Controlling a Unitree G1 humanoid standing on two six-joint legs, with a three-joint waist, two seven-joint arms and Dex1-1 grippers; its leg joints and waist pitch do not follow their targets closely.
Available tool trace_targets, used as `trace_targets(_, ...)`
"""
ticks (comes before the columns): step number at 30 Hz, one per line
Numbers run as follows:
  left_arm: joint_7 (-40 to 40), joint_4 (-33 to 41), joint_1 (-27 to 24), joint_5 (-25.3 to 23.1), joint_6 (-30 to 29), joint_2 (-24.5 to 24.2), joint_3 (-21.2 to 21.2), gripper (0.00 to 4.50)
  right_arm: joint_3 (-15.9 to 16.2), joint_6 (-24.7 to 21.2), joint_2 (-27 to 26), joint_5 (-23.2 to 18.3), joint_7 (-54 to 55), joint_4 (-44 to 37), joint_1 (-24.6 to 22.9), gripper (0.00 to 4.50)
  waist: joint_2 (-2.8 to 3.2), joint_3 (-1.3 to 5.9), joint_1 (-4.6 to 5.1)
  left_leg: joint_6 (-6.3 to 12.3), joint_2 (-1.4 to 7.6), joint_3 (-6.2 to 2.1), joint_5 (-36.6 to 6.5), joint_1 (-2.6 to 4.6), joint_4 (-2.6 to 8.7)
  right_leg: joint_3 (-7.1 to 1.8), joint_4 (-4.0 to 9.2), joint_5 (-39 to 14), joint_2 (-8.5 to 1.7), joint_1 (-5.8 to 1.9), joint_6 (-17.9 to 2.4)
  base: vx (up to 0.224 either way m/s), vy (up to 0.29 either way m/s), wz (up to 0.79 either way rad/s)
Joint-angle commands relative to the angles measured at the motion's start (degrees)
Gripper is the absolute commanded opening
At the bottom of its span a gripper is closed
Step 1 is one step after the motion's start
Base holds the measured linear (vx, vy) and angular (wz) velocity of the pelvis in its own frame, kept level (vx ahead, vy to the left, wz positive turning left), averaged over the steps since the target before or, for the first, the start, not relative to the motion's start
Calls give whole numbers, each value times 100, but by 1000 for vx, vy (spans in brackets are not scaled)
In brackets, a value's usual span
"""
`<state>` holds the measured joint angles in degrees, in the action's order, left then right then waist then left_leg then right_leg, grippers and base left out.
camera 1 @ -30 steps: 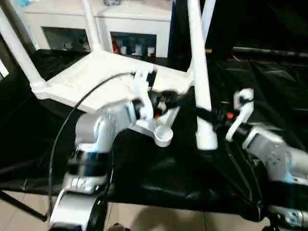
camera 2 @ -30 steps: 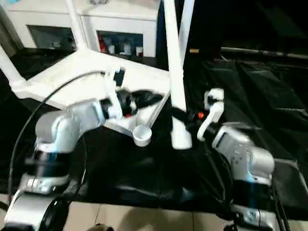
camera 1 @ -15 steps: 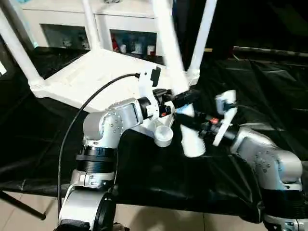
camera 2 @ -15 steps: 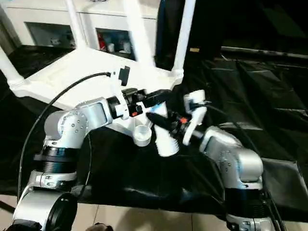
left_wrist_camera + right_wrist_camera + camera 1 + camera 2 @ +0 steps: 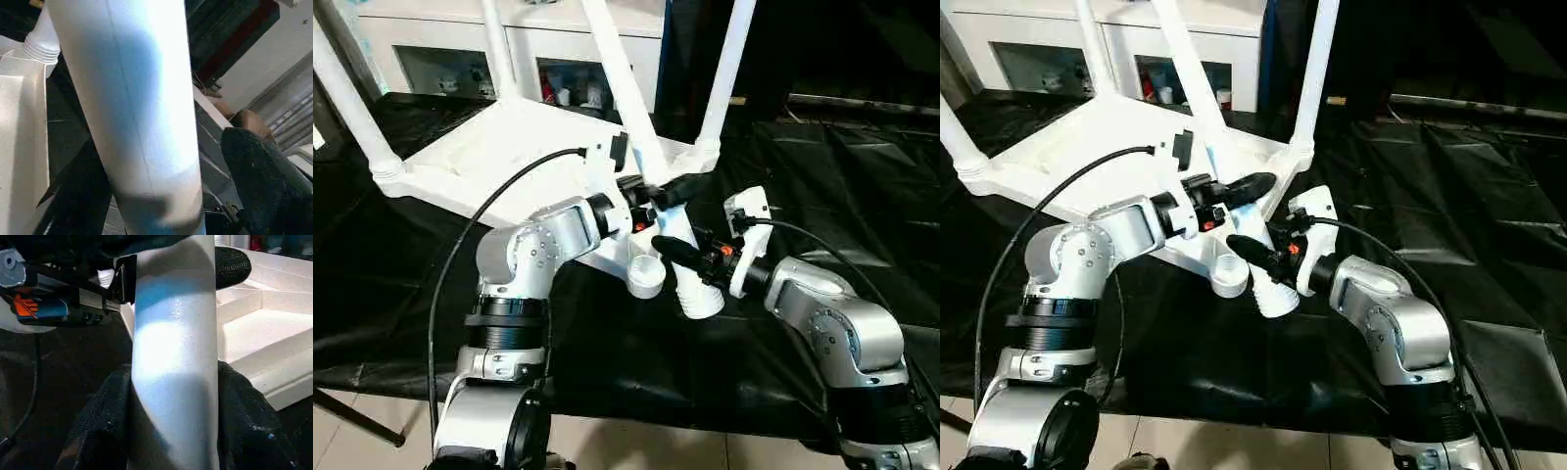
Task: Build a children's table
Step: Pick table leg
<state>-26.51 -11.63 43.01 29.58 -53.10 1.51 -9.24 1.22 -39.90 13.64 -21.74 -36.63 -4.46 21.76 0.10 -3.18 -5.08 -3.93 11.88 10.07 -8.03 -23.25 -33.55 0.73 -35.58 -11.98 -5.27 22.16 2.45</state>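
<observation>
Item: top (image 5: 499,157), white, lying upside down on the black cloth (image 5: 862,166), sockets facing up so legs can be pushed in from above.

Fitted legs: three are standing in the top's corner sockets, one each at the left, far and right corners.

Open socket (image 5: 645,277): at the top's near corner, empty, waiting for the last leg.

Loose leg (image 5: 651,166): leaning, thick end low and just beside the open socket on its right, thin end rising back over the top. It is not yet seated.

Right gripper (image 5: 690,262): clamping the loose leg near its thick end, fingers (image 5: 244,416) pressing on both sides. This low grip is probably steering the end toward the socket.

Left gripper (image 5: 674,193): reaching over the top's near corner and straddling the loose leg higher up. One finger (image 5: 264,186) is standing off the tube with a gap showing, so the jaws are spread and guiding, not gripping.

Cabinet (image 5: 558,49): standing behind the top, playing no part.

Next, in my judgement: thick end shifting left over the open socket, leg tilting upright.
</observation>
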Motion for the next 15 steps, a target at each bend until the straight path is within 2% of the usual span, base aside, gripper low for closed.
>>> trace_targets(1, 66, 14, 131, 84, 32, 17, -18, 327, 28, 47, 9, 79, 108, -8, 112, 188, -86, 403, 2, -33, 9, 32, -1039, 153, 365, -57, 442, -517, -110, -190, -1047, 0, 0, 0)
trace_targets(4, 125, 14, 136, 142, 43, 56, -80, 287, 76, 83, 16, 96, 149, 3, 123, 187, -84, 403, 6, -40, 9, 31, -1052, 155, 365, -59, 443, -550, -110, -192, -1040, 0, 0, 0)
trace_targets(10, 165, -17, 174, 225, 41, 80, -167, 239, 90, 119, -4, 108, 175, 30, 164, 187, -90, 402, 1, -34, 4, 33, -1048, 155, 361, -58, 440, -522, -108, -194, -1049, 0, 0, 0)
trace_targets(14, 208, -45, 200, 305, 24, 93, -261, 225, 122, 135, 7, 104, 199, 22, 168, 187, -88, 406, -1, -38, 6, 30, -1006, 150, 360, -56, 429, -450, -107, -199, -1058, 0, 0, 0)
trace_targets(15, 203, -43, 204, 317, 16, 92, -276, 205, 134, 135, 13, 108, 201, 10, 165, 187, -86, 406, -1, -32, 7, 30, -1008, 154, 359, -56, 428, -434, -106, -198, -1063, 0, 0, 0)
